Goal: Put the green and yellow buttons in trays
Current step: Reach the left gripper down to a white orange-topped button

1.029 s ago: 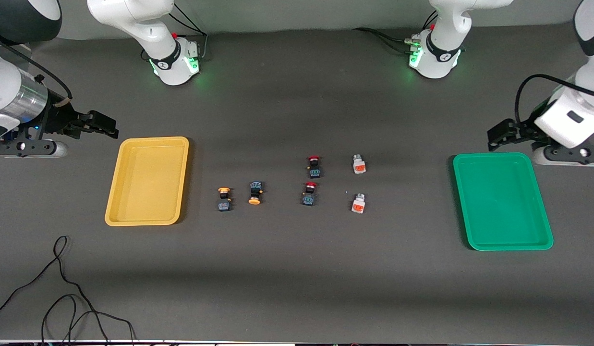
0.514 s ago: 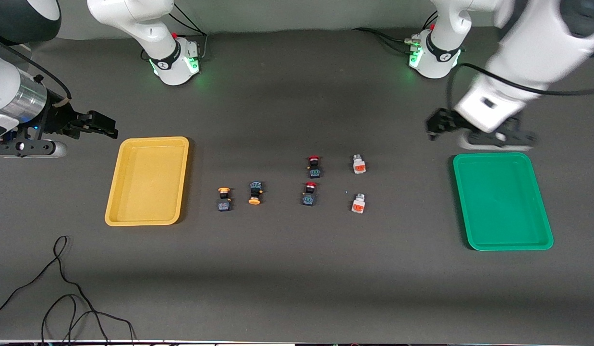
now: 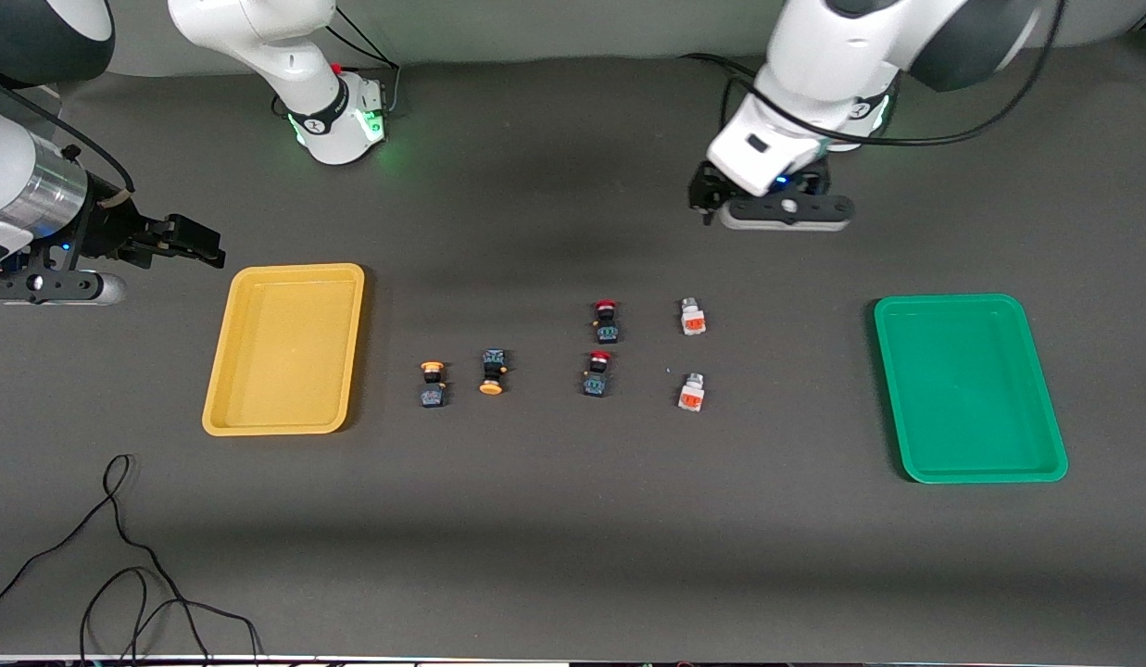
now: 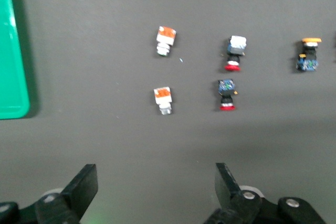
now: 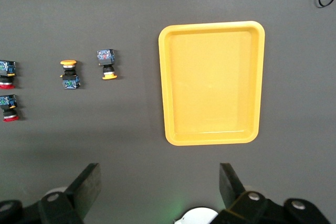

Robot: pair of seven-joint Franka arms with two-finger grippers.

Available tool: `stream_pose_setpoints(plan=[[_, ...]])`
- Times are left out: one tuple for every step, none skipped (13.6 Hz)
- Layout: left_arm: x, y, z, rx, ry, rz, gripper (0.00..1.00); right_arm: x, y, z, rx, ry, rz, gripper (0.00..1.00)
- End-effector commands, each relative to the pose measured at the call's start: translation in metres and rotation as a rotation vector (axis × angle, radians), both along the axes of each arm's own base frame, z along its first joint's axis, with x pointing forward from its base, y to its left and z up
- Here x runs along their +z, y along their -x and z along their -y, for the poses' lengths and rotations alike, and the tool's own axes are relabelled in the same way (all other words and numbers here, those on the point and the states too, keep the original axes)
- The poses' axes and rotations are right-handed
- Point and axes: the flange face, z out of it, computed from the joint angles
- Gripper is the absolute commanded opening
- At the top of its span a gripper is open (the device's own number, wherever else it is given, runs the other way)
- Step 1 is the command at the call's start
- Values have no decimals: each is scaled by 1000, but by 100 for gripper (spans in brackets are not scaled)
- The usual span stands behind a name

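Observation:
Two orange-yellow capped buttons (image 3: 432, 383) (image 3: 492, 371) lie beside the yellow tray (image 3: 285, 347). Two whitish-grey blocks with orange patches (image 3: 692, 317) (image 3: 690, 392) lie toward the green tray (image 3: 969, 387). Both trays hold nothing. My left gripper (image 3: 707, 199) is open and empty over bare table between its base and the blocks; its wrist view shows the gripper (image 4: 156, 187), both blocks (image 4: 165, 40) (image 4: 163, 99) and the green tray's edge (image 4: 10, 51). My right gripper (image 3: 202, 243) waits open over the table by the yellow tray's corner; its wrist view shows the gripper (image 5: 160, 187), the tray (image 5: 210, 82) and both yellow buttons (image 5: 69, 73) (image 5: 106, 63).
Two red-capped black buttons (image 3: 607, 320) (image 3: 597, 373) lie between the yellow-capped pair and the whitish-grey blocks. A black cable (image 3: 119, 556) loops on the table nearer the front camera, at the right arm's end. The arm bases (image 3: 336, 116) stand along the table's edge.
My left arm has swung from beside the green tray toward the middle of the table, and its gripper now hangs near the whitish-grey blocks. The right arm and all buttons have not moved.

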Motion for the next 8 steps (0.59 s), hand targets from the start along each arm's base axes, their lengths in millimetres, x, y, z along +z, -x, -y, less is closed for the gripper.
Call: stream_pose_setpoints(plan=[[-22, 5, 8, 19, -14, -23, 99, 4, -3, 2, -3, 8, 0, 100], [-36, 2, 10, 19, -21, -35, 99, 4, -3, -1, 0, 9, 0, 100], [-51, 0, 10, 21, -27, -44, 99, 3, -2, 0, 2, 12, -3, 100], [-71, -3, 10, 21, -35, -55, 99, 3, -2, 0, 2, 12, -3, 100], [-92, -3, 11, 23, -42, -65, 99, 4, -2, -1, 8, 19, -1, 100], [-114, -4, 11, 26, -44, -68, 99, 4, -2, 0, 12, 23, 0, 100], [-136, -5, 12, 21, -48, -66, 99, 5, -2, 0, 9, 23, 3, 100], [-158, -7, 13, 18, -45, -63, 99, 5, -3, 2, 7, 14, 7, 100]])
